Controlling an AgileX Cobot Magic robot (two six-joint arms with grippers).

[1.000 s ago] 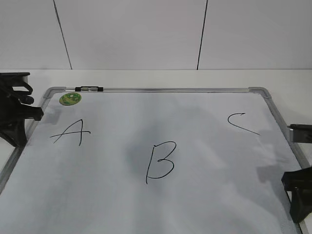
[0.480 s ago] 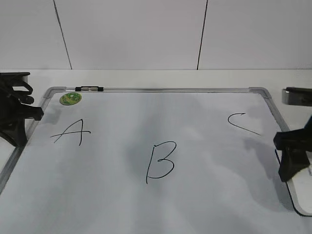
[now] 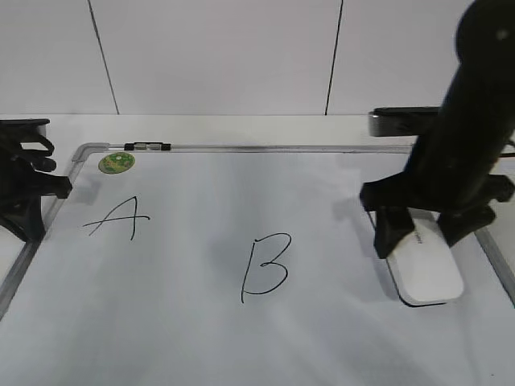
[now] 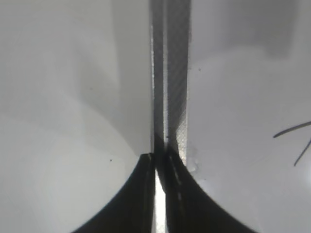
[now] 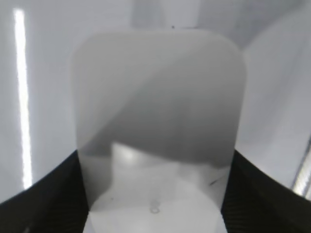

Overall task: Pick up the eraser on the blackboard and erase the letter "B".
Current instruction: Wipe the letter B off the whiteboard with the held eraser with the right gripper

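Your right claw straddles the eraser, one finger on each long side. The right wrist view shows black fingers flanking the block's near end, and they look clamped on it, so take it as gripped. The eraser sits over the right part of the whiteboard, just inside the grey frame, well to the right of the B. Whether its dark underside rests on the surface or hangs just above, you cannot tell from here.

Judge the eraser as a light, stiff block with a smooth plastic shell: it will not deform, but those rounded sides could slip under a sideways scrubbing load. Hold it across the narrow width near the middle, not at one end, so it stays flat when you press it down on the strokes.

Your left claw is pinched almost shut with nothing in it, parked over the board's left frame beside the A.
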